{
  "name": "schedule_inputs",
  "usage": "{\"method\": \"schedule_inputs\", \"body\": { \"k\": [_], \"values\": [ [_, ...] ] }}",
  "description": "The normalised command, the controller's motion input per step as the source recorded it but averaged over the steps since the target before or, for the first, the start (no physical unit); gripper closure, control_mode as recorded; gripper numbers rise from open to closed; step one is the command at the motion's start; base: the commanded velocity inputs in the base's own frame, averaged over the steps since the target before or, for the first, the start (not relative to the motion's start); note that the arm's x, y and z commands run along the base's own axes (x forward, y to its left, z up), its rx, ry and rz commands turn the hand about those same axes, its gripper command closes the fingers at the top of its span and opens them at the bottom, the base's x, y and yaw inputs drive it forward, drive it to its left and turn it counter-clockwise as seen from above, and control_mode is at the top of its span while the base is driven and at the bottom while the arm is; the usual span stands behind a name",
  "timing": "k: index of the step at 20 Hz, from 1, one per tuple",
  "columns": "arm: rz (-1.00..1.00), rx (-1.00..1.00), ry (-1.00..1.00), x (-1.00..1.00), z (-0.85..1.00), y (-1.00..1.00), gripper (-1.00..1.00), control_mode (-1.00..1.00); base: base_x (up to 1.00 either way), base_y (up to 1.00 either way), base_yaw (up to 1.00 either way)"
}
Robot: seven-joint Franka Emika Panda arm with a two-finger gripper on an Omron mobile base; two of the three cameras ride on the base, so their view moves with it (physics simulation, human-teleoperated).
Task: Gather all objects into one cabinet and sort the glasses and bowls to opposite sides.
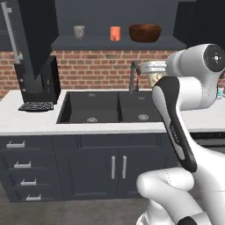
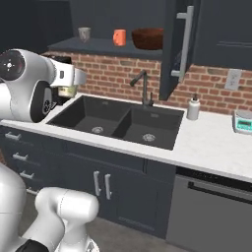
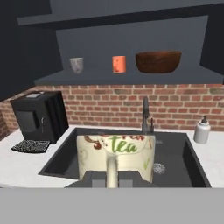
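Two fingers (image 3: 112,180) clamp the cream patterned mug (image 3: 116,155) at its handle, mug just ahead.

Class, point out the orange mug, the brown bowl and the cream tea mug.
orange mug (image 1: 115,33), left base view, its side
brown bowl (image 1: 145,33), left base view, outer wall
cream tea mug (image 3: 116,157), hand view, its printed side

White arm (image 1: 176,118) bent at elbow, forearm raised, wrist level. Gripper (image 3: 112,177) clamped on cream patterned mug (image 3: 116,155), held upright.
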Motion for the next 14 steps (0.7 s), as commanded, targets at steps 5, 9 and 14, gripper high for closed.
{"method": "schedule_inputs", "body": {
  "k": [5, 9, 14],
  "values": [
    [0.00, 0.00, 0.00, 0.00, 0.00, 0.00, 1.00, 1.00, 0.20, 0.55, -0.25],
    [0.00, 0.00, 0.00, 0.00, 0.00, 0.00, 1.00, 1.00, 0.42, 0.36, -0.25],
    [0.00, 0.00, 0.00, 0.00, 0.00, 0.00, 1.00, 1.00, 0.54, 0.26, -0.16]
  ]
}}
